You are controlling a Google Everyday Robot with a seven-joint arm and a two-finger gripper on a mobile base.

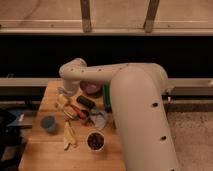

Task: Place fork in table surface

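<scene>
My gripper (63, 95) hangs below the arm's bent elbow over the back left part of the table surface (45, 155), a light tan plank top. It is open, and I see nothing in it. Just in front of it, among a cluster of small items, lies what looks like the fork (69, 114), thin and pale, resting on the wood beside a red-handled scoop (78, 111). The arm's big white body hides the right half of the table.
A grey-blue cup (48, 123) stands at the left, a banana (68, 135) in front, and a white bowl of dark contents (95, 141) near the front. A dark red bowl (91, 88), a black object (85, 102) and a green tray's edge (105, 98) sit behind.
</scene>
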